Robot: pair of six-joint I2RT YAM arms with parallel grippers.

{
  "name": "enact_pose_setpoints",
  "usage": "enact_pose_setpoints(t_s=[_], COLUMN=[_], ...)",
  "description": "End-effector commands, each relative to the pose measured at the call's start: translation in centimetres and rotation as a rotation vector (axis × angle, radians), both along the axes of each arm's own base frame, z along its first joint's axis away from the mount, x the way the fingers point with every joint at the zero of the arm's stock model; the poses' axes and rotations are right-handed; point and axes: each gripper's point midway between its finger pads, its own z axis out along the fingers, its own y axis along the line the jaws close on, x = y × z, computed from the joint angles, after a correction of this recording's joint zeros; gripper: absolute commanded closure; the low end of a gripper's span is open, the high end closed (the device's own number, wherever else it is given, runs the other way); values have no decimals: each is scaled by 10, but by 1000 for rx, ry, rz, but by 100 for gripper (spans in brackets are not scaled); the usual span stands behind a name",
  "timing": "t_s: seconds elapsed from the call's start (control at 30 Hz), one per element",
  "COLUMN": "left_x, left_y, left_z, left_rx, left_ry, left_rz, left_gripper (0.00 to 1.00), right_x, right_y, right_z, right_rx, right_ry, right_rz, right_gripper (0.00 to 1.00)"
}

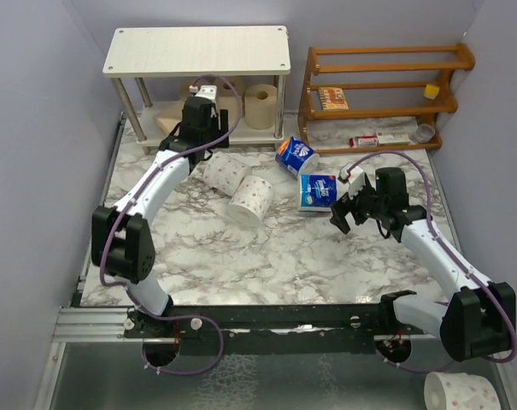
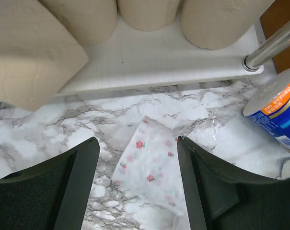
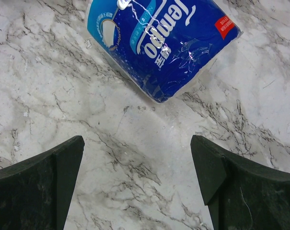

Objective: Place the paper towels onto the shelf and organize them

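place: robot lab cell | cues: plain grey walls [image 1: 36, 128], marble-print table [image 1: 284, 256] (arms [image 1: 160, 184] bolted on)

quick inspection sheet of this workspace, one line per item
surface: marble-pattern table top, no spills seen
job's things: tan rolls on the lower board of the shelf; two pink-dotted rolls and two blue-wrapped rolls lying on the table; a stray roll off the table, near right
clutter: wooden rack holding small boxes and a tape roll
grippers: left gripper open, aimed at one pink-dotted roll; right gripper open over bare marble, short of a blue-wrapped roll
cables: purple cables loop along both arms, no snag seen
surroundings: plain grey walls
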Motion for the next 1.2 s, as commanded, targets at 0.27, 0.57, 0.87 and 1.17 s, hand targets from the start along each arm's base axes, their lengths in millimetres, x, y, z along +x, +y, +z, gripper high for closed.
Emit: enact_pose_setpoints(t_s=[0.27, 0.57, 0.87, 1.17], left_x=[-29, -8, 11, 26], left_y=[60, 88, 135, 153], left_z=[32, 1, -9, -30], left_rx=[-204, -413, -460, -546], left_ry=[-220, -164, -186, -165], left_rz=[126, 149, 279, 298], left_gripper=[34, 39, 39, 39], right_x=[-3, -3, -2, -3], right_y=[3, 1, 1, 1], right_z=[10, 8, 1, -1], right_rx=[28, 28, 22, 20], right_ry=[-28, -19, 3, 9], right_rz=[23, 18, 20, 22], right_gripper=[5, 5, 6, 6])
